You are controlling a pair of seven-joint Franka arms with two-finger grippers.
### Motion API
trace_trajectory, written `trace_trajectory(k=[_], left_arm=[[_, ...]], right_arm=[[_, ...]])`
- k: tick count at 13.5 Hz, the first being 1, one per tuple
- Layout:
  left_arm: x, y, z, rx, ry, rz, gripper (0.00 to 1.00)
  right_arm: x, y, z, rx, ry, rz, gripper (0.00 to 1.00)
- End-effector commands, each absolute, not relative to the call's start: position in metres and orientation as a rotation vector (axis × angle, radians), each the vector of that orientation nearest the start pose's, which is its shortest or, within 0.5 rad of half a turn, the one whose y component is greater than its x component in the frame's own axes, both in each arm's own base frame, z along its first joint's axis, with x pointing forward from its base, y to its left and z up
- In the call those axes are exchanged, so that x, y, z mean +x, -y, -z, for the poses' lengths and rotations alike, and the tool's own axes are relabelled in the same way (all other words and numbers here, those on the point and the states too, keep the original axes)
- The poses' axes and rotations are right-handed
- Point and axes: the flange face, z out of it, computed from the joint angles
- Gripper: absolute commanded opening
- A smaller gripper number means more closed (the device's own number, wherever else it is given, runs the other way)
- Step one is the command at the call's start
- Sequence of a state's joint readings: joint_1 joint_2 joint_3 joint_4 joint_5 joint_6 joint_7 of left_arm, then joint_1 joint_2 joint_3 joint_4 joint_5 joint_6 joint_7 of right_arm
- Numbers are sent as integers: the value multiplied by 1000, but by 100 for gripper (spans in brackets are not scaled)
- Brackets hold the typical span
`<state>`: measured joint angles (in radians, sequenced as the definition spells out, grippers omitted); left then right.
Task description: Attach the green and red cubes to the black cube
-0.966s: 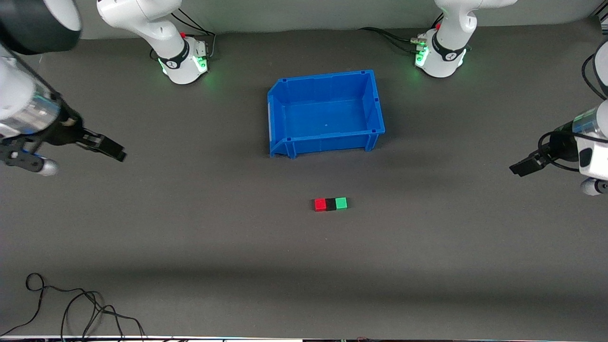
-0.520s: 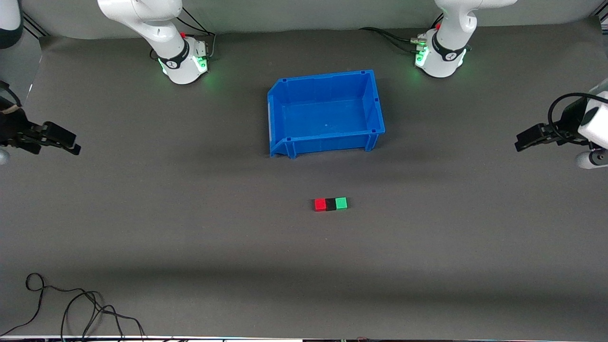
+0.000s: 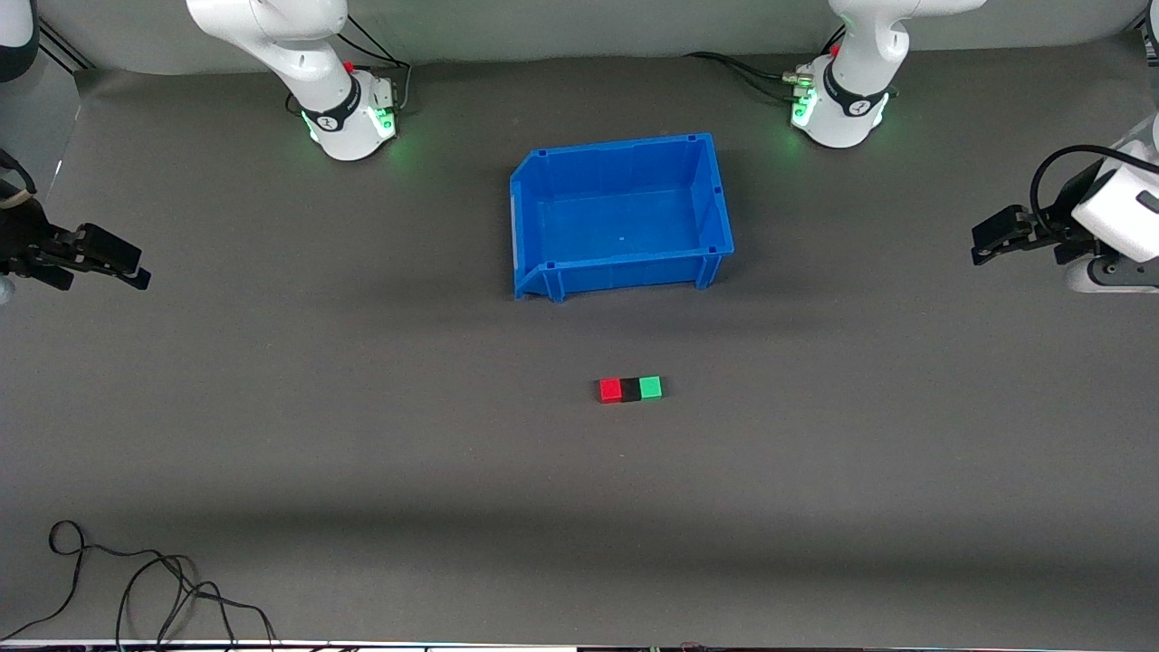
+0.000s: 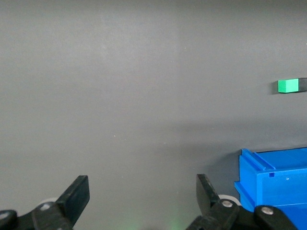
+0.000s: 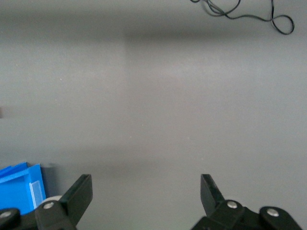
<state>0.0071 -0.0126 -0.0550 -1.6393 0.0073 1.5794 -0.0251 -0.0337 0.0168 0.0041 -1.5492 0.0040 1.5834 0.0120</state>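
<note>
The red cube (image 3: 610,390), the black cube (image 3: 630,389) and the green cube (image 3: 650,388) sit touching in one row on the grey table, black in the middle, nearer the front camera than the blue bin. The green cube also shows in the left wrist view (image 4: 288,86), with a sliver of the black cube (image 4: 302,85) beside it. My left gripper (image 3: 982,244) is open and empty in the air at the left arm's end of the table (image 4: 143,194). My right gripper (image 3: 131,267) is open and empty at the right arm's end (image 5: 146,194).
An empty blue bin (image 3: 543,186) stands mid-table between the arm bases and the cubes; it shows in the left wrist view (image 4: 276,179) and the right wrist view (image 5: 19,191). A loose black cable (image 3: 136,589) lies at the table's near corner, right arm's end (image 5: 244,14).
My right arm has drawn back from the middle toward its end of the table, and my left gripper has risen. The three cubes have not moved.
</note>
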Motion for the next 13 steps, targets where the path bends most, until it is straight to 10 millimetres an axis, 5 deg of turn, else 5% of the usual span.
trace_trajectory(k=[1,6,13], left_arm=[[546,19,-605,-3117,-78,-38,99],[549,13,-590,-3119,-60,-29,99],[543,13,-596,-3126,-59,-33,99]], right_arm=[[553,18,-631,-3151,-41,14,100],[555,16,-629,-3143,-43,7,100],[558,10,-621,-3093,-59,-16,100]])
